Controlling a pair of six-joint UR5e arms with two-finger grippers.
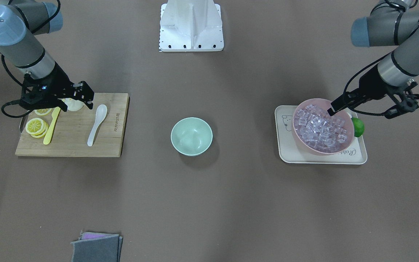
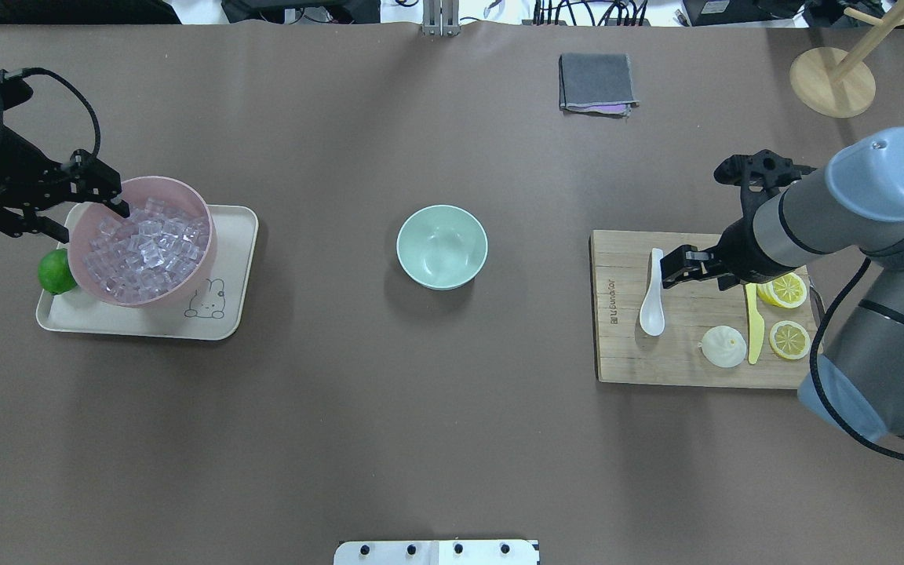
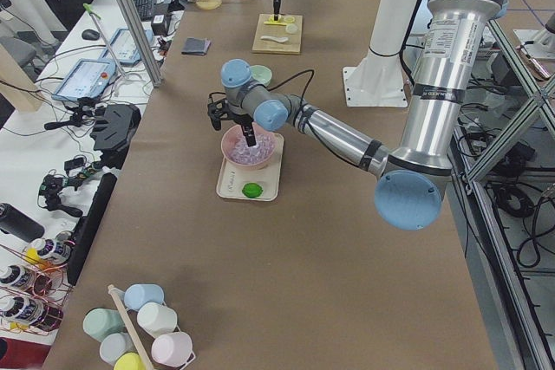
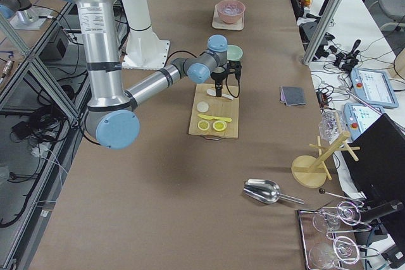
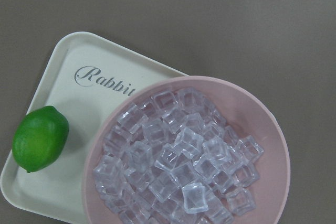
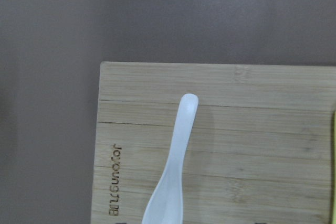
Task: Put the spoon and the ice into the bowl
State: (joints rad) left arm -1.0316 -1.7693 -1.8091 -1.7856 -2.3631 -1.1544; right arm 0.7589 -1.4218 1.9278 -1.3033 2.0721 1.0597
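Writing shows in two places. The word "Rabbit" (image 5: pixel 102 80) stands in script on the cream tray (image 2: pixel 234 235), with a small drawn rabbit (image 2: pixel 205 302) in one corner. The name "Joyoung" (image 6: pixel 114 179) is burned into the wooden cutting board (image 2: pixel 625 357) along its edge toward the table's middle.

On the robot's left, the tray carries a pink bowl (image 2: pixel 187 188) filled with the ice (image 2: pixel 146 247), and a green lime (image 2: pixel 54 271) lies just beside this bowl on its outer side. The left gripper (image 2: pixel 116 200) hangs over the bowl's rim, above the cubes. Its fingers are parted.

On the robot's right, the spoon (image 2: pixel 652 302) lies on the board, with the scoop toward the robot and the handle pointing away. The right gripper (image 2: pixel 670 268) hovers just beside the handle with its fingers spread and nothing between them. Further right on the board are a round white bun-like piece (image 2: pixel 723 346), a yellow knife (image 2: pixel 752 333) and lemon slices (image 2: pixel 788 339), well apart from the spoon.

The mint bowl (image 2: pixel 442 246) stands alone in the middle of the table, well apart from tray and board, with bare brown surface on both sides of it. It holds nothing. A folded grey cloth (image 2: pixel 595 82) and a wooden stand (image 2: pixel 832 82) are near the far edge.
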